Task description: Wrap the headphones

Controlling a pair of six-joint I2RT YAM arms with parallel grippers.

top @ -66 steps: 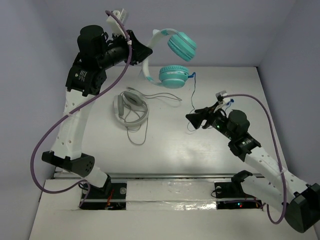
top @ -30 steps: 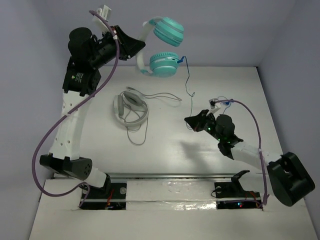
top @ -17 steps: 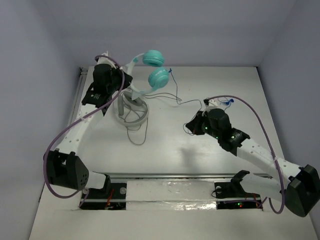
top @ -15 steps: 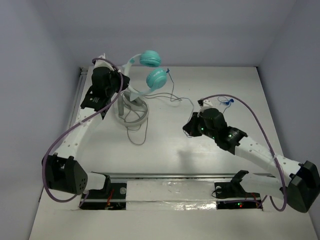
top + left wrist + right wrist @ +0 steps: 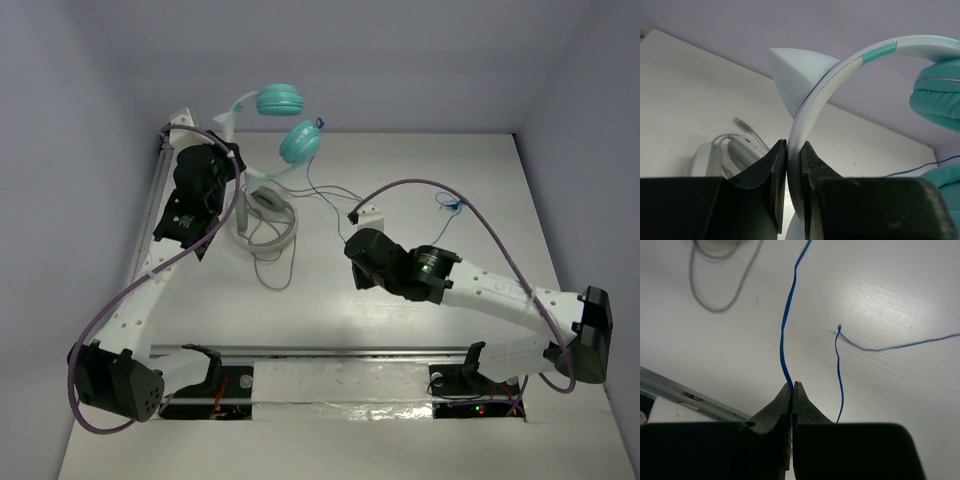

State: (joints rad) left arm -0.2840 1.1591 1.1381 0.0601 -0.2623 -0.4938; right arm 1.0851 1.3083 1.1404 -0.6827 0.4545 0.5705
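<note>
Top external view shows the headphones (image 5: pixel 299 143) held in the air just beyond the grey headset (image 5: pixel 262 218). They are probably light, with a springy headband (image 5: pixel 807 115) that suits a pinch, and the left gripper (image 5: pixel 793 150) is clamped on it. The band arcs upward, with the ear cups (image 5: pixel 279 99) pointing away from that headset. The cord (image 5: pixel 785 335), likely limp and slippery, runs down to the right gripper (image 5: pixel 792 386) on the headset's right, pinched closed on it.

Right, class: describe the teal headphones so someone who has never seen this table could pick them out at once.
Start at the far left corner of the white table, where the left gripper is raised. It pinches the white headband of the headphones, holding them in the air. Unlike the grey headset lying flat below, they have teal ear cups and a thin blue cord.
</note>
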